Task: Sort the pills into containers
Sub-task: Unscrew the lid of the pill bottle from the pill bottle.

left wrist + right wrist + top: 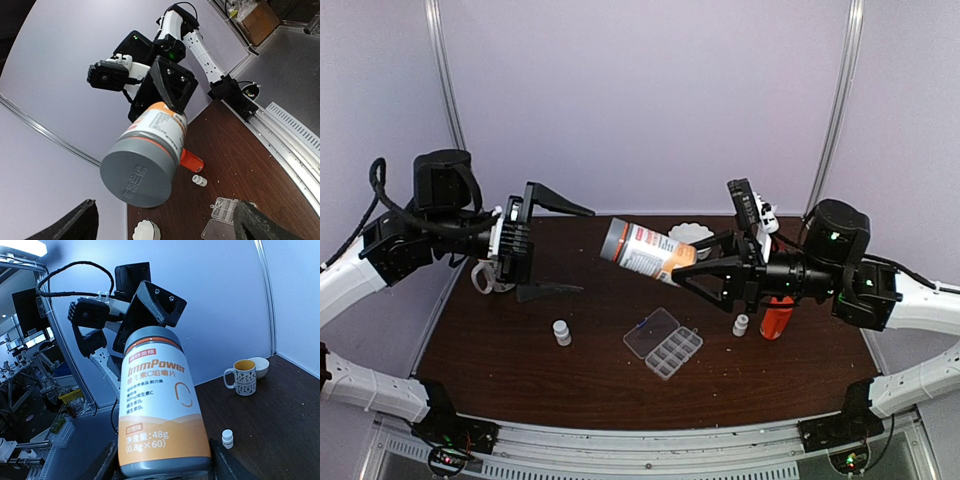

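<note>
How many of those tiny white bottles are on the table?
2. One white bottle stands left of the box; the other white bottle stands right of it, beside the orange bottle. More could hide behind the arms.

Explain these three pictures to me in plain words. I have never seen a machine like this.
These are two robot arms mounted on a metal frame at the edge of a dark brown table, each ending in a two-finger gripper. The wide picture looks down from above and behind them; the other two come from cameras on each wrist. The right gripper is shut on a white-and-orange cylindrical bottle with a grey cap, held tilted in the air, cap toward the left gripper, which is wide open and empty. On the table are a small clear plastic organizer box with its lid open, two tiny white bottles, an orange-red bottle and a white scalloped bowl.
</note>
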